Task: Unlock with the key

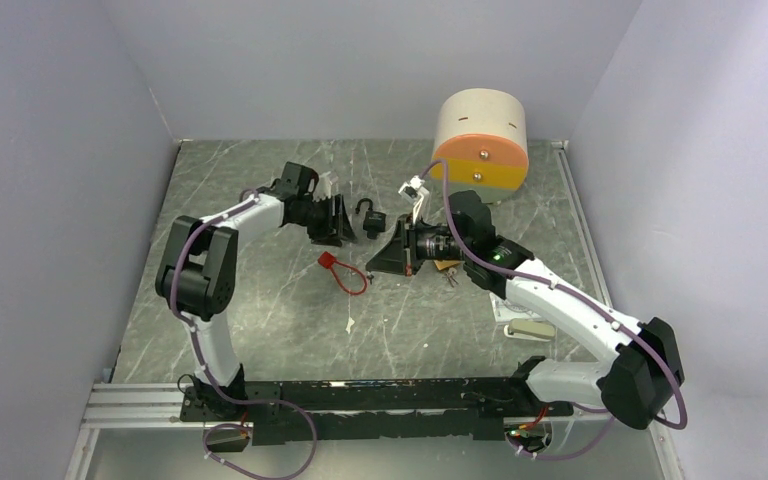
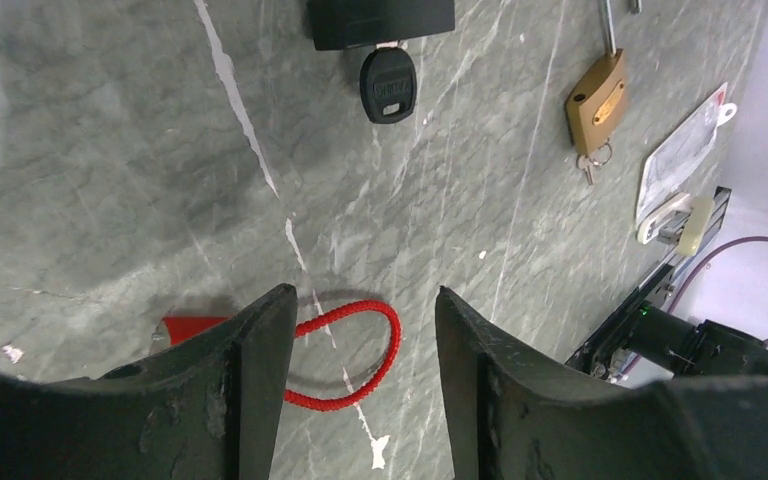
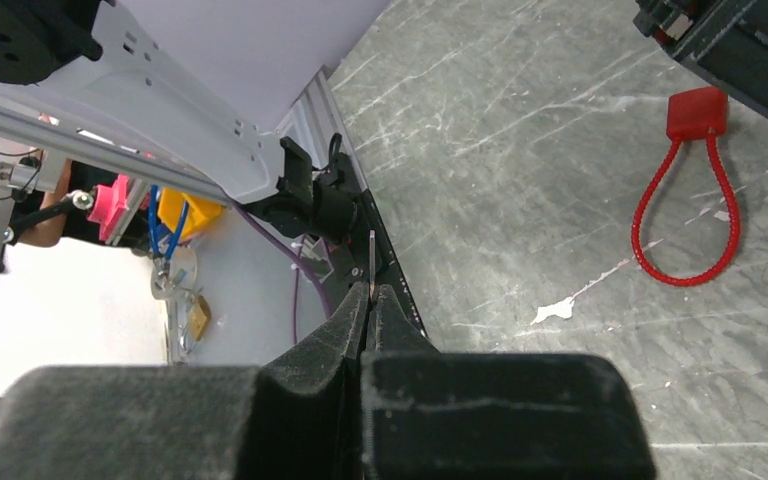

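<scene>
Key [image 2: 388, 85], black-headed, sits in the black padlock [image 2: 380, 18] on the table ahead of the left gripper [image 2: 360, 300], which reaches rightward with jaws spread and empty, while the right gripper [image 3: 370, 292], reaching leftward, is pressed together on a metal sliver [image 3: 371, 255].

Plastic key [image 2: 388, 85], matt marbled table [image 2: 110, 150]

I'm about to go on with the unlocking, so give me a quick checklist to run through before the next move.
1. Key seated in the black padlock: ok, the black key sits in its body.
2. Readiness of the left gripper: ok, fingers apart, nothing between them, red cable lock beneath.
3. Grip of the right gripper: ok, shut on a thin metal blade.
4. That blade is a key: cannot tell, it is seen edge-on.
5. Padlock's shackle released: cannot tell.
</scene>
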`<state>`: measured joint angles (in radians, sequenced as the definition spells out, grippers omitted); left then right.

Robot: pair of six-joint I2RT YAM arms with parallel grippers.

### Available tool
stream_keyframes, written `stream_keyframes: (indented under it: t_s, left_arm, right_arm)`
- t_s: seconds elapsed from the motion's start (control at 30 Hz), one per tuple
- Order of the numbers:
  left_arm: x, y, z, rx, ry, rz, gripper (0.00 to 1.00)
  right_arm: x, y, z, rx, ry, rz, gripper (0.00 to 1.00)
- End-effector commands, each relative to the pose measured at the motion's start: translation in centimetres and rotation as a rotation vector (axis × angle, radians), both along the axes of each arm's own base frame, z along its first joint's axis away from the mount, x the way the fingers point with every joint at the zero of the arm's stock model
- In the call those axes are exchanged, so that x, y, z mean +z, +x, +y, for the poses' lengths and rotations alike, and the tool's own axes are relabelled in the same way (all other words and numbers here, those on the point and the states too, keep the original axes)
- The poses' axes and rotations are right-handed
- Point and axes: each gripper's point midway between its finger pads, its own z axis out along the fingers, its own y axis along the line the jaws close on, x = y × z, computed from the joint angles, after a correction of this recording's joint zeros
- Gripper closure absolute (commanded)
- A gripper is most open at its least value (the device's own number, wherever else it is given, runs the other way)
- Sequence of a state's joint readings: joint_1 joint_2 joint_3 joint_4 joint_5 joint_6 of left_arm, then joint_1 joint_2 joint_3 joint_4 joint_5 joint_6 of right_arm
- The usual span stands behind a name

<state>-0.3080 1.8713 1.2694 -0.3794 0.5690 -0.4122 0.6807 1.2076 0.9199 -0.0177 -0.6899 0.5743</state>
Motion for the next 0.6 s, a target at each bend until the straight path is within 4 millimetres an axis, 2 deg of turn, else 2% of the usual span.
stream_keyframes:
  t_s: [0.0, 0.07, 0.17, 0.3, 0.43, 0.57]
  left_arm:
    - [-1.3, 0.5, -0.6, -0.019, -0.016, -0.017, 0.42]
    - [-2.3, 0.6, -1.1, -0.020, -0.028, 0.012, 0.42]
    - [-3.7, 0.6, -0.5, 0.015, 0.023, 0.034, 0.42]
    - [-5.4, -0.4, 2.1, 0.096, 0.164, 0.070, 0.42]
    - [-5.7, -1.9, 4.4, 0.181, 0.283, 0.137, 0.39]
    - [-5.6, -4.7, 4.3, 0.174, 0.300, 0.177, 0.38]
  right_arm:
    - [0.9, -0.5, -0.4, 0.018, 0.021, -0.044, 1.00]
    - [1.1, -0.9, -0.3, 0.045, 0.031, -0.041, 1.00]
    - [1.2, -1.1, -0.4, 0.055, 0.026, -0.042, 1.00]
    - [1.1, -1.5, -0.4, 0.078, 0.035, -0.042, 1.00]
    - [1.2, -1.6, -0.2, 0.093, 0.038, -0.044, 1.00]
    - [1.0, -1.6, -0.1, 0.099, 0.037, -0.042, 1.00]
